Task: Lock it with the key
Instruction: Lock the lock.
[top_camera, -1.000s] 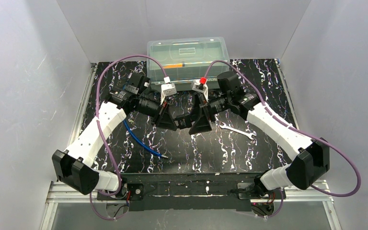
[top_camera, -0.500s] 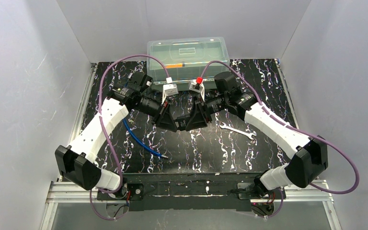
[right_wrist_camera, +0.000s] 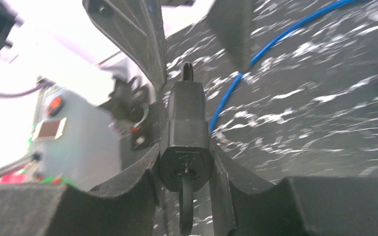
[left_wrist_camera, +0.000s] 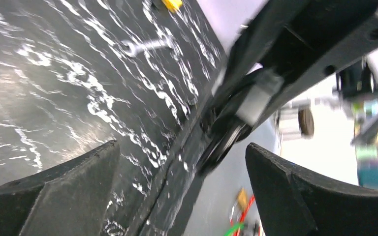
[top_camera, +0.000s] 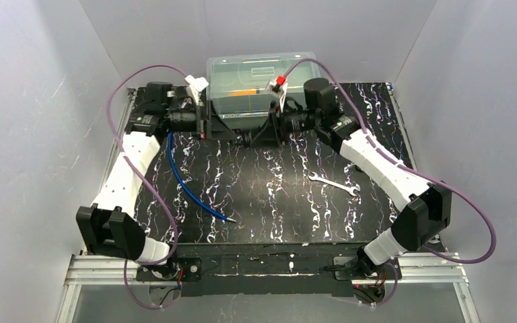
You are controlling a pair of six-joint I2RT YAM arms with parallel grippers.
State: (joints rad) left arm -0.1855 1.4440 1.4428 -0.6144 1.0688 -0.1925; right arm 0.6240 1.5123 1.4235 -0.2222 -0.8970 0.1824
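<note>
My right gripper (right_wrist_camera: 186, 147) is shut on a small black lock (right_wrist_camera: 186, 128), its pads pressing both sides. The shackle end (right_wrist_camera: 187, 72) points away from the camera. The key (right_wrist_camera: 186, 201) sits in the keyhole on the near face; I see it edge-on and dark. In the top view the right gripper (top_camera: 257, 134) hovers just in front of the clear box. My left gripper (top_camera: 209, 126) faces it from the left, open and empty, apart from the lock. Its two fingers (right_wrist_camera: 138, 39) show beyond the shackle. The left gripper (left_wrist_camera: 187, 196) holds nothing in its own view.
A clear plastic lidded box (top_camera: 264, 81) stands at the back centre. A silver open-ended wrench (top_camera: 334, 183) lies right of centre, and a blue cable (top_camera: 190, 188) trails on the left. A small yellow padlock (left_wrist_camera: 172, 4) shows at the mat's far side in the left wrist view.
The right gripper closed on the black lock. The left gripper opened, let go and drew back slightly to the left. Both wrists moved away from mid-table toward the box.
</note>
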